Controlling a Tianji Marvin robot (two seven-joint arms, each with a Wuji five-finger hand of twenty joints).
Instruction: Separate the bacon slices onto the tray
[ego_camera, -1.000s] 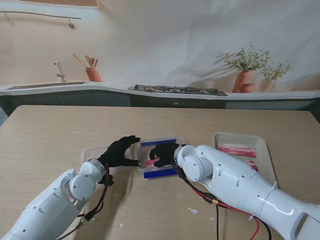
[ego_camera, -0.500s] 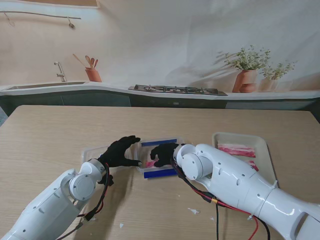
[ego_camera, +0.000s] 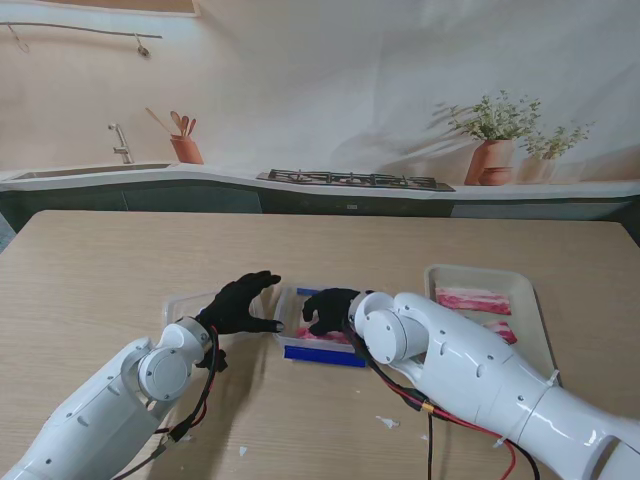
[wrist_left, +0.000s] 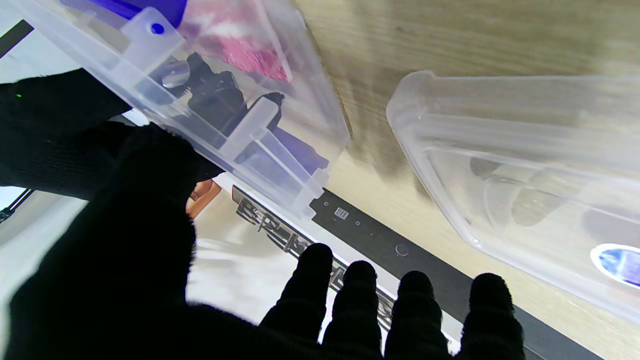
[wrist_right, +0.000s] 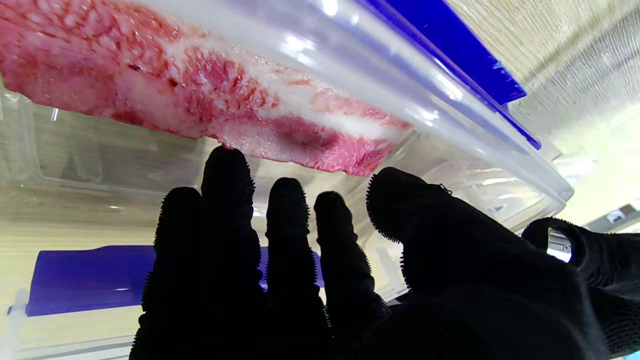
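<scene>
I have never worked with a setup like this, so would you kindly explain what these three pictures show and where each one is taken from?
This is a two-armed robot, and each white arm ends in a five-fingered robot hand in a black glove. The wide picture looks down from a stand above the robot's shoulders. The other two come from cameras on the wrists and appear upside down.

On the wooden table sits a clear plastic box with blue clips, holding pink bacon. Its lid lies to the left. On the right is a pale tray that already carries some bacon slices.

The left robot hand rests against the box's side, seemingly steadying it. The right robot hand reaches into the box, fingers spread at the bacon's edge; it grips nothing yet.
</scene>
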